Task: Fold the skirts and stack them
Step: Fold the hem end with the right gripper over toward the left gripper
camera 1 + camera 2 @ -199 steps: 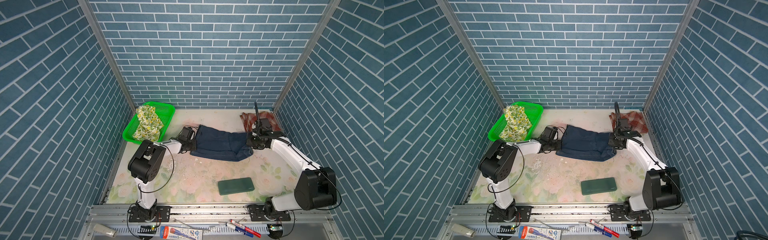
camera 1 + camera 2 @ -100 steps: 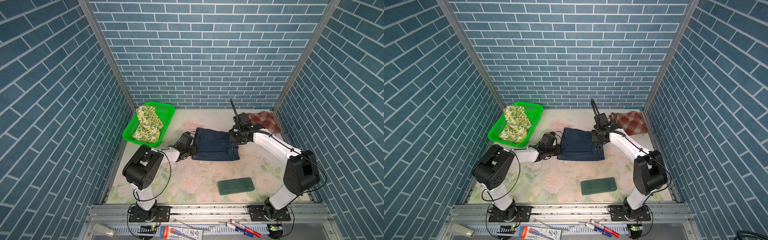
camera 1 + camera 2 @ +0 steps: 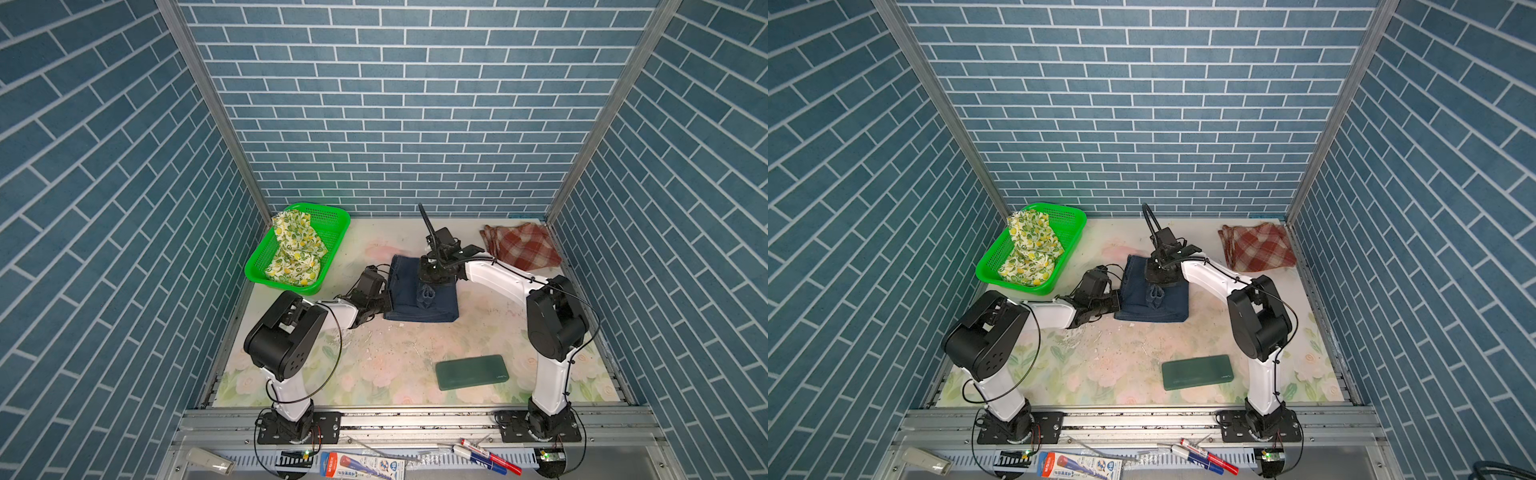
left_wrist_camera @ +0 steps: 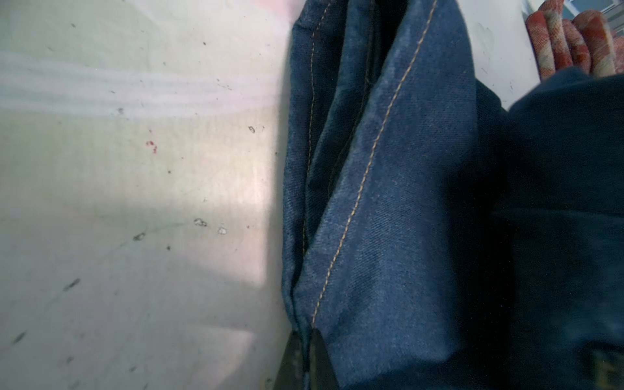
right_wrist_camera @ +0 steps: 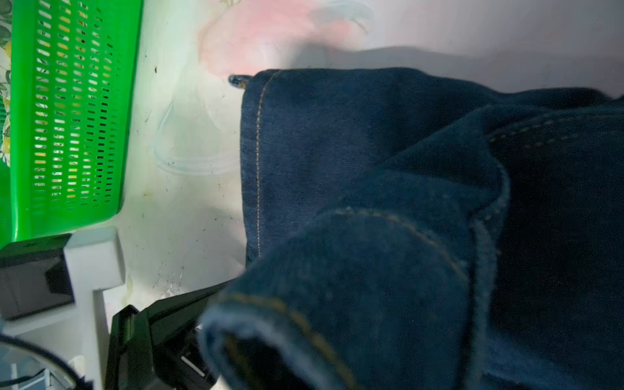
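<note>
"Which step was in hand?"

"On the desk (image 3: pixel 374 365), the denim skirt (image 3: pixel 440 309) lay mid-fold. The left gripper (image 3: pixel 387 298) pinched its edge, and the right gripper (image 3: pixel 429 286) pinched a flap above its middle. Next, probably: lower the flap squarely, then let go."

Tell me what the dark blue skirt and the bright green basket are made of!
The dark blue folded skirt looks like denim: matte, diagonal weave, tan stitching along the seams. The bright green rectangular basket looks like moulded plastic: smooth, slightly glossy, with rows of small slots.
</note>
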